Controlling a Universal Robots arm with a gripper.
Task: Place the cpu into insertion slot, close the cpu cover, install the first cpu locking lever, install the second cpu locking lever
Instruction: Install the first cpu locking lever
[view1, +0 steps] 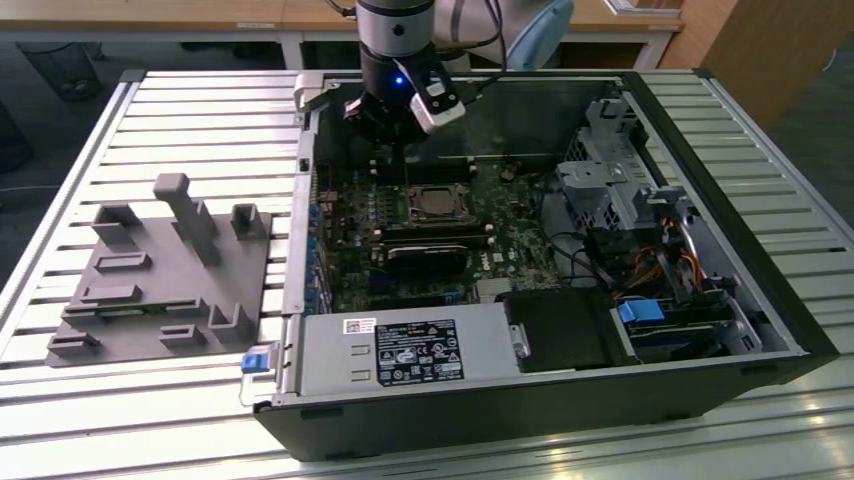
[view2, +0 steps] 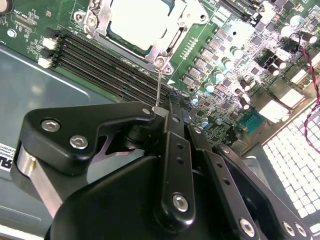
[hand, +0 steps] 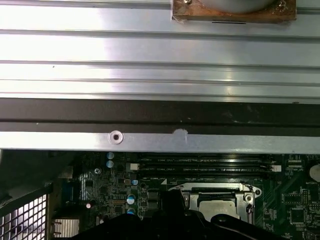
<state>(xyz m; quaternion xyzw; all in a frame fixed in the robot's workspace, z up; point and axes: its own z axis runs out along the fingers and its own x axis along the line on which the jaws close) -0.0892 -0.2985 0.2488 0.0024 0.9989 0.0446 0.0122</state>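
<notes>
My gripper (view1: 398, 130), upper centre in the exterior view, is closed on the thin locking lever (view2: 158, 85); the cpu cover (view1: 438, 203) lies just below, the lever running toward it.

cpu (view2: 133, 22) beneath cpu cover (view2: 169, 42)

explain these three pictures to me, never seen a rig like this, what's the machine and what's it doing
This is one robot arm whose gripper hangs inside an open computer case lying on a slatted metal table. The exterior view shows the whole scene; both wrist views ride on the arm and look at the motherboard. The cpu lies under the cpu cover, a metal frame. A thin locking lever stands up from the frame's corner to the gripper's tip. A grey parts holder lies at the exterior view's left.
</notes>
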